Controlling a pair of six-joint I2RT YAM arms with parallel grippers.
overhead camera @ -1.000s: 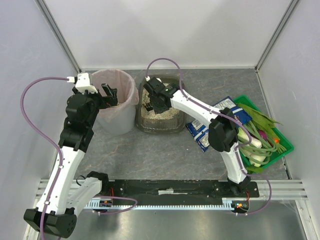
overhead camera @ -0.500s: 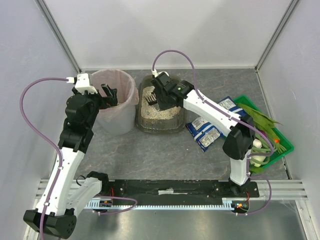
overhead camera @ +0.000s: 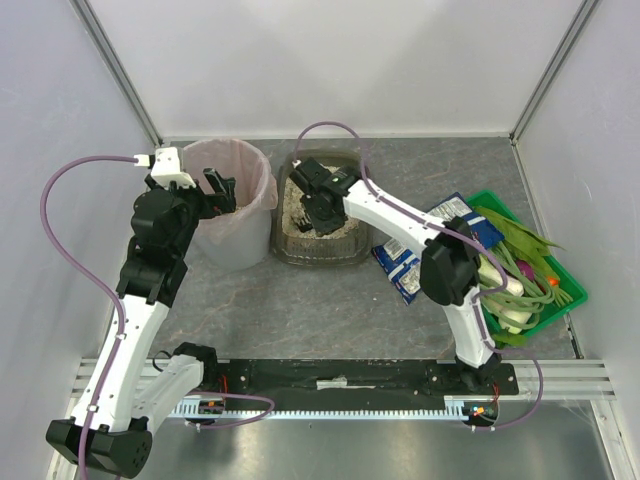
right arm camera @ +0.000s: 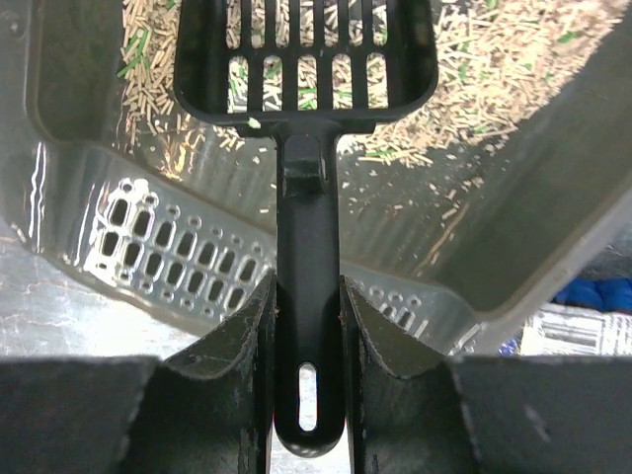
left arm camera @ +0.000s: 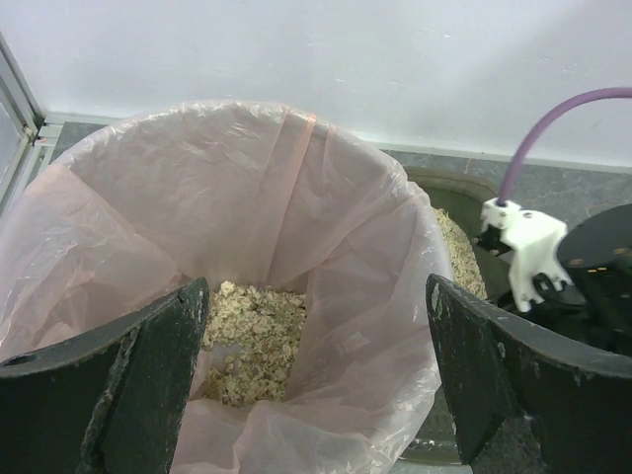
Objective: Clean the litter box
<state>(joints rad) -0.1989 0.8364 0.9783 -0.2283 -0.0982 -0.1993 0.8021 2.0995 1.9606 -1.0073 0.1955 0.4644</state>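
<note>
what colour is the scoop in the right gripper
The scoop is black all over, slotted head and handle alike; it shows best in the right wrist view.

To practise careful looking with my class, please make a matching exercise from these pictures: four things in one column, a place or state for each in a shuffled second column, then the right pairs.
Things
1. litter box
2. bin
3. scoop
4. crate

Places or states
A. clamped by its handle in the right gripper
B. full of vegetables, far right
C. lined with a pink bag
D. dark tray with beige granules, right beside the bin

Pairs: 1-D; 2-C; 3-A; 4-B
</note>
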